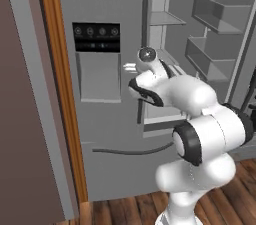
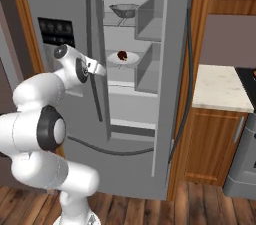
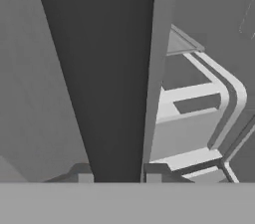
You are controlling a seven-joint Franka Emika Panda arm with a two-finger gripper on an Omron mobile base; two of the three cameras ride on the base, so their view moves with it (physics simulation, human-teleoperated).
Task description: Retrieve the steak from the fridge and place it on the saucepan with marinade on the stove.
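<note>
Steak [image 2: 121, 56] sits on a small white plate [image 2: 123, 60] on a middle fridge shelf, in the open right half of the fridge [image 2: 145, 119]; dark red-brown lump, well apart from the gripper; above it on the next shelf a grey mesh colander bowl [image 2: 124, 10]; right fridge door swung wide open, grey door bins [image 1: 212, 59] showing on its inner side; left door shut, black dispenser panel [image 1: 96, 37] on its front; gripper [image 3: 118, 175] at the left door's long dark handle [image 3: 107, 78], one fingertip [image 3: 83, 174] on each side of the bar, fingers closed narrow on the handle; arm [image 1: 200, 129] reaches from the base up to that handle, wrist level with the dispenser; to the right of the fridge a wooden cabinet with a pale stone counter [image 2: 220, 89]; black cooktop edge of the stove [image 2: 248, 76] at far right past the counter; wooden floor [image 2: 150, 209] below.
</note>
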